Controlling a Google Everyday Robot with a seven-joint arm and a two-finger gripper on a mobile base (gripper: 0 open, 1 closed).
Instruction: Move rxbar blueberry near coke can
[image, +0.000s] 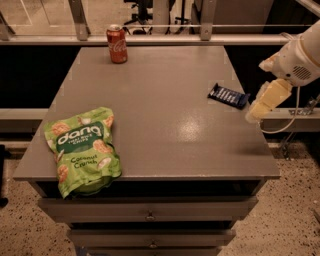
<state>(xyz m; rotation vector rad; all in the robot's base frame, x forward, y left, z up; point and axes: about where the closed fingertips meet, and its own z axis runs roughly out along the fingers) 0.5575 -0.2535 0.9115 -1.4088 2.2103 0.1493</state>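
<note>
Your gripper (256, 111) hovers at the surface's (165, 125) right edge beside the rxbar blueberry (228, 95), fingers apart, coke can (117, 44) far back-left, green chip bag (82, 150) front-left.

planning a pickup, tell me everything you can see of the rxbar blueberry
The rxbar blueberry is a small flat rectangular bar in a dark navy wrapper with pale lettering. It lies flat, slightly skewed, near the right edge of the grey table, far from the coke can at the back left. The gripper hangs just to its right, beside the table's edge, apparently not touching it.
</note>
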